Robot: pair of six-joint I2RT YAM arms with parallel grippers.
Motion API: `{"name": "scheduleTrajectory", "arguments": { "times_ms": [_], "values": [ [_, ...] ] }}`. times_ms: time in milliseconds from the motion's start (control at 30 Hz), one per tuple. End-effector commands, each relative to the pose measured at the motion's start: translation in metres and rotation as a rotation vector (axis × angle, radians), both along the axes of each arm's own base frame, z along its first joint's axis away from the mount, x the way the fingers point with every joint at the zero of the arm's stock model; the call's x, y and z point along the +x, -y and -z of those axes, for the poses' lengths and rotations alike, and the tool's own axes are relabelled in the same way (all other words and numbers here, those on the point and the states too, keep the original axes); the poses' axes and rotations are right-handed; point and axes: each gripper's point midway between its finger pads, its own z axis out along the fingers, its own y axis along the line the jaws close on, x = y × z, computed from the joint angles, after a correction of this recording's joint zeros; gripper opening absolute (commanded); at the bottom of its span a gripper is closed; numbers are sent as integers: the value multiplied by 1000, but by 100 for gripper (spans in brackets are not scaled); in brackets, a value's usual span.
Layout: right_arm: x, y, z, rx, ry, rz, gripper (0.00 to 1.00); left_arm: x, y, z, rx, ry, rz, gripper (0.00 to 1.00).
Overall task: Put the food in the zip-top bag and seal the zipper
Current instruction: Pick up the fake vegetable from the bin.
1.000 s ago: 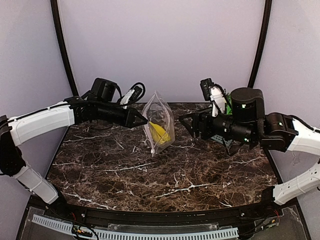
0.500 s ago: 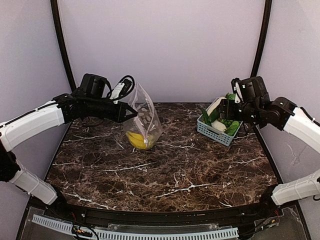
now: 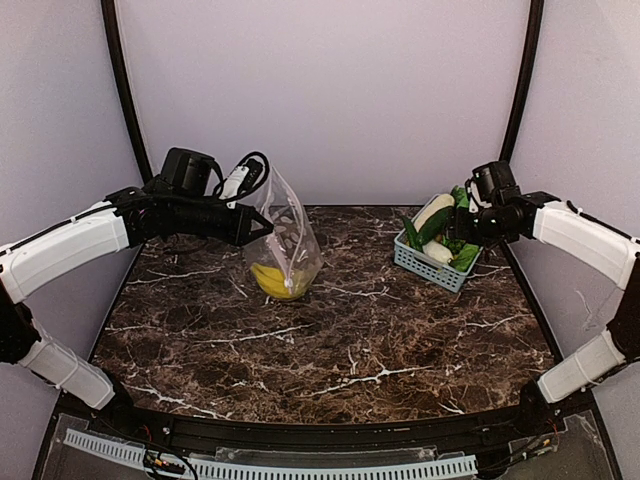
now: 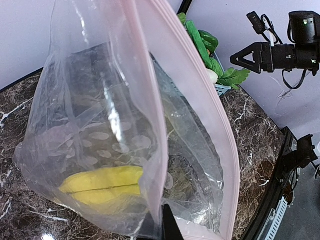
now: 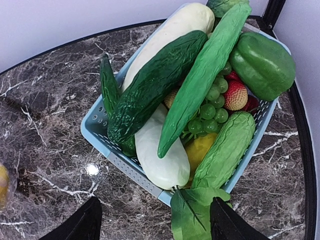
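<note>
Two arms: left one at the far left, right one at the far right, well apart.
Left gripper [image 3: 264, 228]: closed, pinching the zip-top bag [image 3: 287, 232] by its mouth edge and holding it upright on the marble table [image 3: 350, 345].
Zipper [image 4: 150, 75]: pink strips apart, mouth unsealed.
Banana bunch [image 3: 270, 281]: inside the bag, at its bottom.
Right gripper [image 5: 155, 210]: jaws wide apart, empty, above the basket [image 5: 102, 146].
Basket contents: long white vegetable [image 5: 159, 155], dark cucumber [image 5: 150, 87], green pepper [image 5: 261, 64], other produce.
</note>
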Motion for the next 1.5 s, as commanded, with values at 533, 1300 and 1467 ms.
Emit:
{"name": "scheduleTrajectory", "arguments": {
  "times_ms": [533, 1300, 1467],
  "values": [
    [70, 6, 52, -25, -13, 93, 61, -3, 2, 3, -2, -14, 26, 1],
    [94, 21, 71, -89, -18, 172, 43, -3, 3, 5, 2, -20, 30, 1],
    [94, 21, 70, -74, -14, 186, 36, -3, 4, 6, 4, -23, 35, 1]
  ]
}}
